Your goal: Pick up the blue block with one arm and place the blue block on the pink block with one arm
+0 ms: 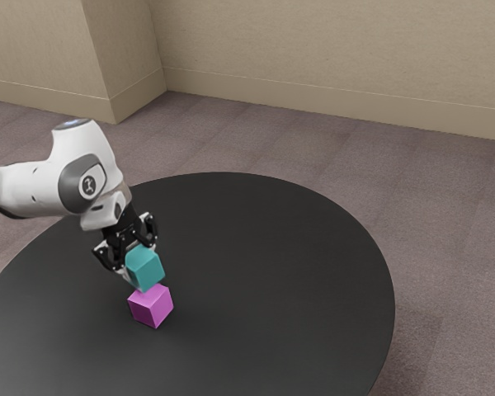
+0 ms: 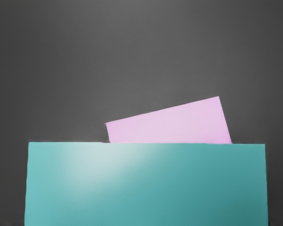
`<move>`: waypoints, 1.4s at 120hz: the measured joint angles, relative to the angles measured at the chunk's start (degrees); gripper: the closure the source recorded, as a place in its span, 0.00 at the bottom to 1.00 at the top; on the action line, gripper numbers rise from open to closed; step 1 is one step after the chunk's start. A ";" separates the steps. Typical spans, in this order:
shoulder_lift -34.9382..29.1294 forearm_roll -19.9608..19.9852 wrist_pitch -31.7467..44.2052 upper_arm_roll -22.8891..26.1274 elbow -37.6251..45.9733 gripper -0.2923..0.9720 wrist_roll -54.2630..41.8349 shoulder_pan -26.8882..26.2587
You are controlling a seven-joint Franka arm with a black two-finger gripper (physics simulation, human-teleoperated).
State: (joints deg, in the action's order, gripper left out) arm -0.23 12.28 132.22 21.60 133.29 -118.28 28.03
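The white arm (image 1: 45, 181) comes in from the exterior view's left and bends down over the round black table (image 1: 297, 272). At its end, the black claw (image 1: 134, 254) is clamped on the blue block (image 1: 144, 268), which looks more teal than blue from where I stand. One finger sits against the block on the side toward the exterior view's left, and the other against the opposite side, nearer the far rim. The fingers are only as far apart as the block is wide, and nothing else is between them.

The blue block hangs tilted in the grip, with one corner pointing downward. It is directly over the pink block (image 1: 151, 305), which sits flat on the table near the middle. The blue block's lowest corner is at, or just above, the pink block's top face. I cannot tell whether the two are touching.

In the wrist view, the blue block (image 2: 146, 183) is a broad teal face right under the hand. The pink block (image 2: 170, 123) peeks out beyond its far edge, turned at a slight angle to it, with the dark table (image 2: 132, 52) behind both.
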 joint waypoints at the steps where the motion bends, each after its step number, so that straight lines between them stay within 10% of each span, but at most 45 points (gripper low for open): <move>1: 0.01 -0.14 0.00 0.00 -0.04 0.47 0.21 0.02; 56: 1.03 -5.81 -0.16 6.65 -1.68 0.46 17.37 5.88; 121: 1.54 -6.27 0.17 8.12 -1.55 0.46 25.90 -3.30; 168: 1.67 -6.29 0.31 8.20 -1.50 0.46 27.51 1.15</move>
State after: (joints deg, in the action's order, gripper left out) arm 1.45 5.99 132.53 29.80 131.79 -90.77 29.18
